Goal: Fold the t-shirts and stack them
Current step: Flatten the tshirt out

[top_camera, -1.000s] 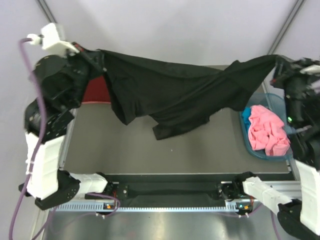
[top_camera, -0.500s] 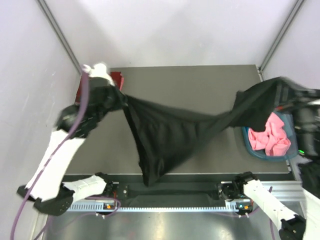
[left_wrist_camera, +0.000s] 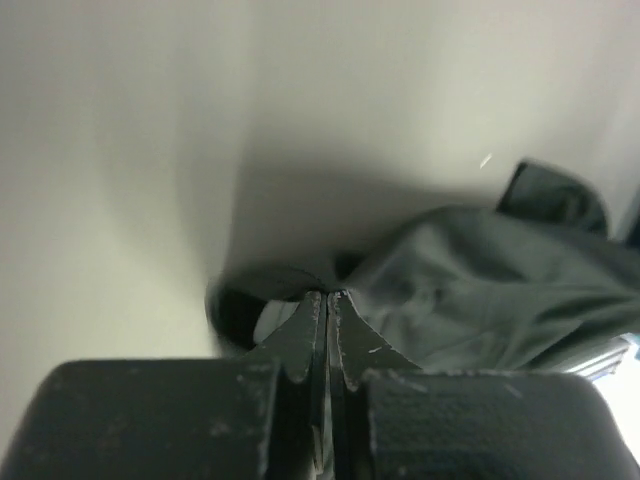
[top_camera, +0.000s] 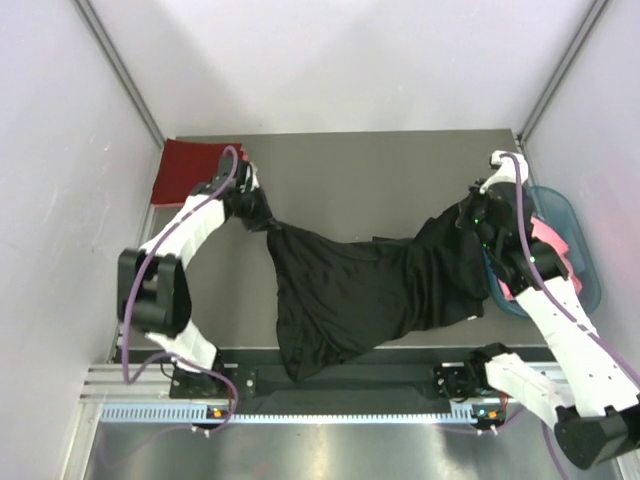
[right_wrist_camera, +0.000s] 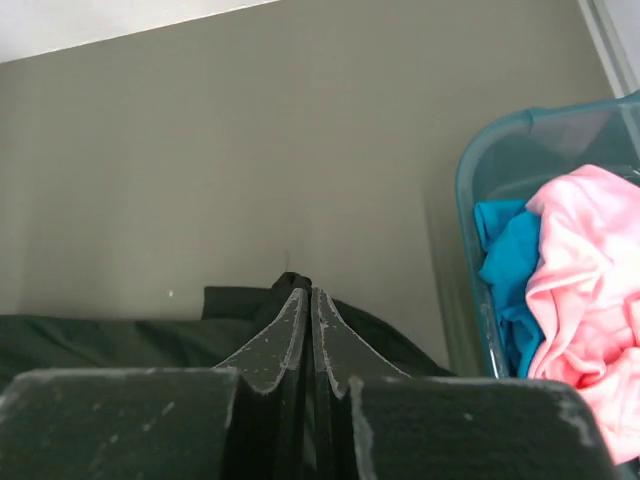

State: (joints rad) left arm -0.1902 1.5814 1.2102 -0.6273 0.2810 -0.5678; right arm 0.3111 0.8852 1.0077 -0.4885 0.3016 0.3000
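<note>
Top view: black shirt (top_camera: 350, 295) spread crumpled on table (top_camera: 350, 165), left of basket (top_camera: 585, 240), lowest fold reaching the table's near edge. Left gripper (top_camera: 258, 212), well left of basket, pinched tight on the shirt's left end. Right gripper (top_camera: 470, 222), just left of basket, pinched tight on the right end. Red shirt (top_camera: 190, 170) flat at the far corner, well apart from basket. Pink shirt (top_camera: 548, 235) inside basket, mostly hidden by the right arm.

Left wrist view: fingers (left_wrist_camera: 300, 335) pressed together, a dark fold caught at the tips. Rest of black shirt (left_wrist_camera: 480, 290) bunched beyond, blurred.

Right wrist view: fingers (right_wrist_camera: 275, 340) pressed together, black cloth nipped at the tips, black shirt (right_wrist_camera: 100, 335) low on the table, left of basket (right_wrist_camera: 470, 200). Inside basket, blue shirt (right_wrist_camera: 510, 260) touching pink shirt (right_wrist_camera: 590, 290).
</note>
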